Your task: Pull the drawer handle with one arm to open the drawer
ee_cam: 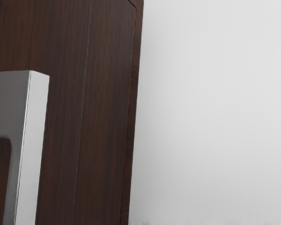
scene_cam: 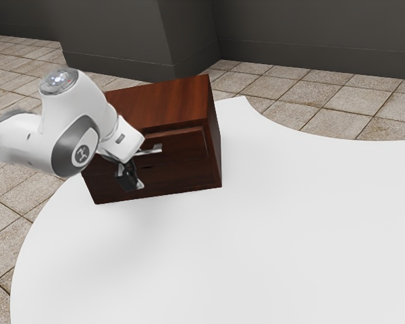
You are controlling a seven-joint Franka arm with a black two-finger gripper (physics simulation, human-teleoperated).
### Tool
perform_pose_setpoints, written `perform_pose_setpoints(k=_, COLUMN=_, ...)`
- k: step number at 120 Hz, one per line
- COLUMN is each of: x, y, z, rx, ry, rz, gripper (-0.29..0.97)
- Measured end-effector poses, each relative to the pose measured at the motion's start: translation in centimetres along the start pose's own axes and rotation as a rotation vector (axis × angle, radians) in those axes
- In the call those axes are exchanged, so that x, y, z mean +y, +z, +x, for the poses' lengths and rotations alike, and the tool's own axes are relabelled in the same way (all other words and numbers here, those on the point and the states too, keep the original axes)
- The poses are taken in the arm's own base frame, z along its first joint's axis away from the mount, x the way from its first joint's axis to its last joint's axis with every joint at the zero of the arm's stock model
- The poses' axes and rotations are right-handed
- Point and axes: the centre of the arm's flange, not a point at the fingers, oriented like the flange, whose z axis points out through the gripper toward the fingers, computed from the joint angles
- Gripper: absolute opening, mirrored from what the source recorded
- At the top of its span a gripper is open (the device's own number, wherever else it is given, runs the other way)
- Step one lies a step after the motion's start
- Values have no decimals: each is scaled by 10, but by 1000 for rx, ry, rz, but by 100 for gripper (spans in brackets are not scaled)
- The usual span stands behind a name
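Drawer [scene_cam: 182, 145]: dark reddish wood front with vertical grain; open or shut cannot be told. Handle [scene_cam: 153, 148]: flat silver bar on standoffs, mounted on the drawer front. It sits just above and beside the gripper [scene_cam: 129, 178], close under the hand.

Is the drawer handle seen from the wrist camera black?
No, the handle is pale silver-grey, standing out against the dark brown wooden drawer front.

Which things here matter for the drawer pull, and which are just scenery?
In the job: gripper; silver drawer handle; wooden drawer cabinet.
Just there: white table; tiled floor; dark wall behind the cabinet.
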Motion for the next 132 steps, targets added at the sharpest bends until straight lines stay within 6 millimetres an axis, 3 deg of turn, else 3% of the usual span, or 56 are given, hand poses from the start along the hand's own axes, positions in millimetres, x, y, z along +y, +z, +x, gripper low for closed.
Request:
perform_pose_setpoints(k=26, x=4, y=-12, z=10, rx=9, ry=12, rz=15, gripper=68)
perform_pose_setpoints(k=54, x=21, y=-5, z=25, rx=14, ry=35, rz=-7, gripper=69)
perform_pose_setpoints(k=101, x=39, y=-11, z=26, rx=0, ry=35, rz=-7, gripper=68)
perform_pose_setpoints(k=118, x=46, y=-22, z=27, rx=-5, ry=32, rz=4, gripper=55)
perform_pose_setpoints(k=132, x=54, y=-23, z=28, rx=-11, ry=30, rz=0, gripper=61)
